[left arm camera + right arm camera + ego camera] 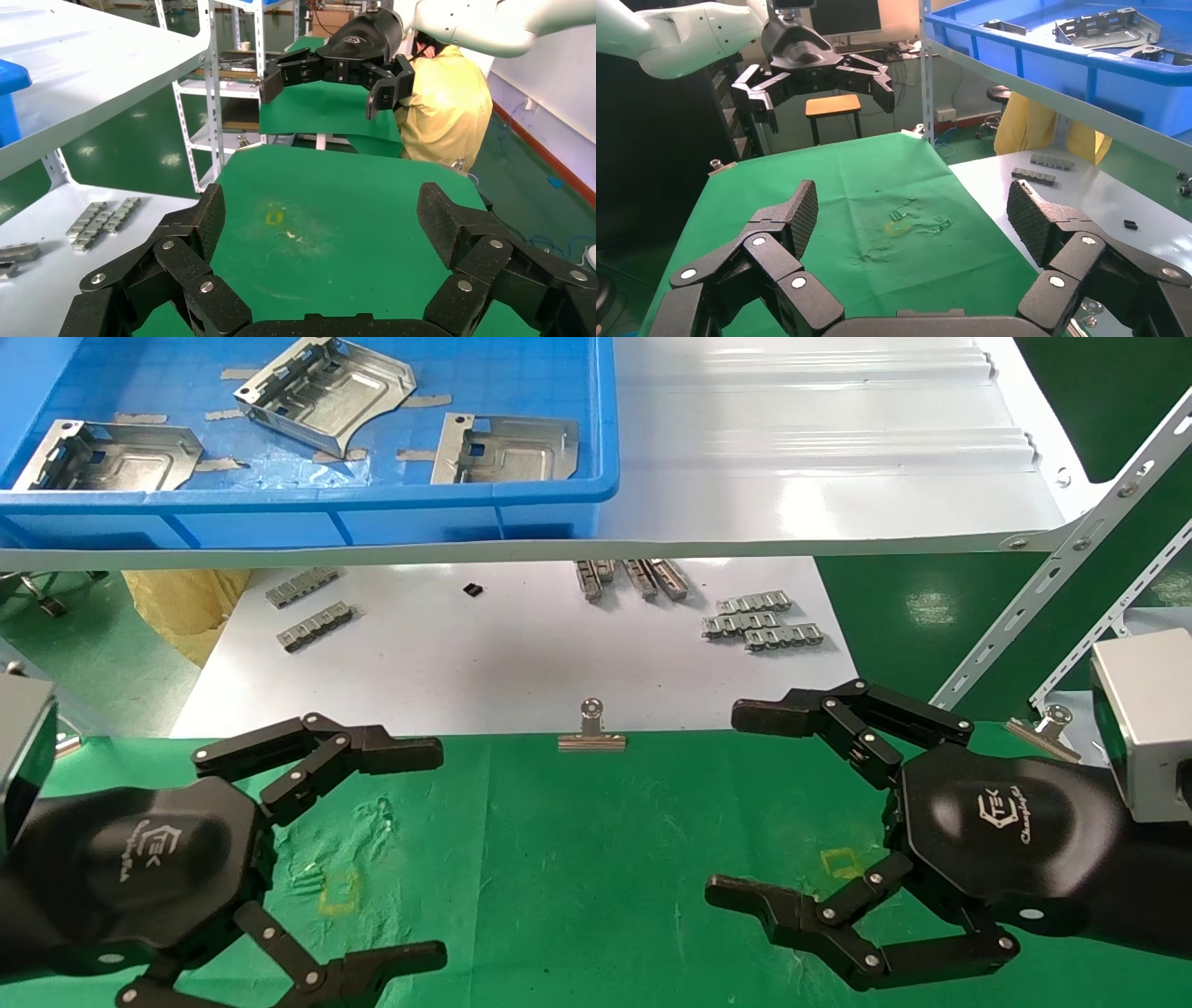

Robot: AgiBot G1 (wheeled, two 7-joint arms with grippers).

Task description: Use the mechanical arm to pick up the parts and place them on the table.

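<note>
Three silvery sheet-metal parts lie in a blue bin (372, 514) on the white shelf: one at the left (107, 456), one in the middle (326, 391), one at the right (505, 449). Parts also show in the right wrist view (1105, 27). The green cloth table (577, 859) lies below, with yellow square marks (338, 891). My left gripper (410, 850) is open and empty over the table's left side. My right gripper (745, 803) is open and empty over the table's right side. Each wrist view shows the other hand: the right one (330, 70), the left one (814, 81).
A white board (484, 654) behind the cloth carries grey link strips (312, 626) (762, 621). Silver binder clips (591, 728) (1048, 724) grip the cloth's far edge. The shelf edge (745, 533) overhangs the board. A slotted metal brace (1062, 570) slants at the right.
</note>
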